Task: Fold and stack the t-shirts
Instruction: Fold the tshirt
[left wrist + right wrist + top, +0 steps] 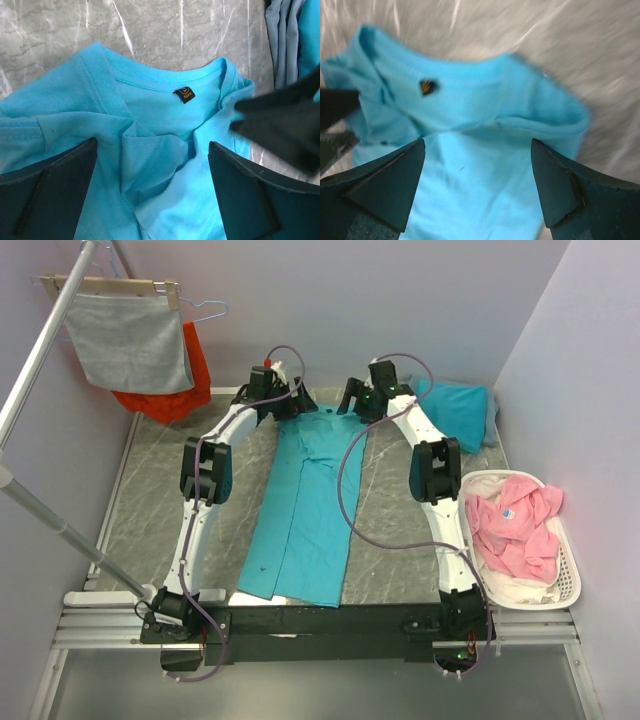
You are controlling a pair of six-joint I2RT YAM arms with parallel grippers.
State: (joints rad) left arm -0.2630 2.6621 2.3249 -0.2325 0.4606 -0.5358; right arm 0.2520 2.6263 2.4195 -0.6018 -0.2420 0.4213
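Observation:
A turquoise t-shirt (305, 510) lies on the marble table, folded lengthwise into a long strip with its collar at the far end. My left gripper (292, 400) and right gripper (353, 400) hover open over that collar end, side by side. In the left wrist view the collar with its dark label (184, 94) lies ahead of the open left gripper (152, 145), with rumpled cloth between the fingers (50, 195). The right wrist view shows smooth shirt cloth (475, 185) under the open right gripper (478, 142). A second folded t-shirt (455, 408) rests at the back right.
A white laundry basket (560, 595) holding a pink garment (515, 525) stands at the right edge. At the back left a grey cloth (130, 340) and an orange-red garment (195, 375) hang from a rack. A metal pole (60, 525) crosses the left side.

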